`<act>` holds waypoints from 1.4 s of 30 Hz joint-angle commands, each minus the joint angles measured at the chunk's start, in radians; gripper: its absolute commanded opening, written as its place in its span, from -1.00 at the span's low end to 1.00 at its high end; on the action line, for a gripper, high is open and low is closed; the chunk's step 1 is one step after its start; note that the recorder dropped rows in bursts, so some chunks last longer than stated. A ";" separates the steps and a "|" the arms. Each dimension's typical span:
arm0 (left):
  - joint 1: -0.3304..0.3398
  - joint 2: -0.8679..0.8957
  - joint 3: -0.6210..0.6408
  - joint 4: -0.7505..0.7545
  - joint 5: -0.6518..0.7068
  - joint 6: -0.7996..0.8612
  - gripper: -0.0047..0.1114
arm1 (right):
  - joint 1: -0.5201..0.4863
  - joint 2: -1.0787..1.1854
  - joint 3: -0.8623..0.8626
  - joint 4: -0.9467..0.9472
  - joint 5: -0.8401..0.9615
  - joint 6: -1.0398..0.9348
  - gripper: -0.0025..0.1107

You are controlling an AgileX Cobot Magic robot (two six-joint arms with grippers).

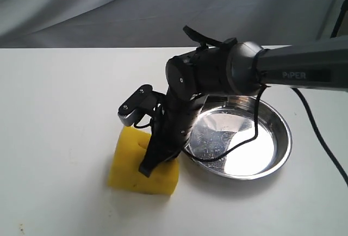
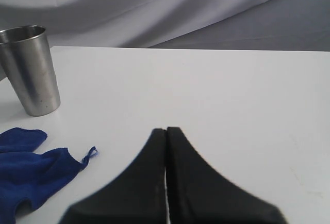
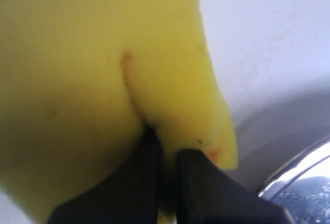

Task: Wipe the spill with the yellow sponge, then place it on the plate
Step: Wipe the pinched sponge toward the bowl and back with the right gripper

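The right gripper (image 1: pixel 151 165) is pinching the yellow sponge (image 1: pixel 126 172).
The plate (image 1: pixel 287 138) is sitting just beside it; "PiPER" is showing on its arm (image 1: pixel 304 62); the left gripper (image 2: pixel 166 131) is clenched, empty.

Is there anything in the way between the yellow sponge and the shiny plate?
Nothing visible blocks it. The sponge lies on the table right beside the plate, pinched by the right gripper. Only the plate's raised rim has to be cleared, and the arm's own black cable dangles over the plate.
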 commanded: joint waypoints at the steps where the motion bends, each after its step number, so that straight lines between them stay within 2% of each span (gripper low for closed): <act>1: -0.004 -0.004 0.002 -0.001 -0.004 -0.004 -0.92 | 0.042 -0.027 0.037 0.022 0.154 -0.010 -0.96; 8: -0.004 -0.004 0.002 -0.001 -0.004 -0.004 -0.92 | 0.109 -0.040 0.037 0.028 0.214 0.009 -0.96; 13: -0.004 -0.004 0.002 -0.001 -0.004 -0.004 -0.92 | 0.120 -0.040 0.037 -0.002 0.103 0.027 -0.96; 16: -0.004 -0.004 0.002 -0.001 -0.004 -0.004 -0.92 | 0.118 -0.038 0.014 -0.117 -0.010 0.133 -0.96; 19: -0.004 -0.004 0.002 -0.001 -0.004 -0.004 -0.92 | 0.118 -0.007 -0.071 -0.228 -0.018 0.198 -0.96; 25: -0.004 -0.004 0.002 -0.001 -0.004 -0.004 -0.92 | 0.118 0.123 -0.313 -0.240 0.027 0.198 -0.96; 31: -0.004 -0.004 0.002 -0.001 -0.004 -0.004 -0.92 | 0.118 0.237 -0.535 -0.240 0.266 0.198 -0.96; 36: -0.004 -0.004 0.002 -0.001 -0.004 -0.004 -0.92 | 0.120 0.241 -0.498 -0.201 0.416 0.194 -0.96; 40: -0.004 -0.004 0.002 -0.001 -0.004 -0.004 -0.92 | 0.139 0.231 -0.392 -0.105 0.428 0.194 -0.96; 42: -0.004 -0.004 0.002 -0.001 -0.004 -0.004 -0.92 | 0.182 0.200 -0.314 -0.113 0.411 0.194 -0.96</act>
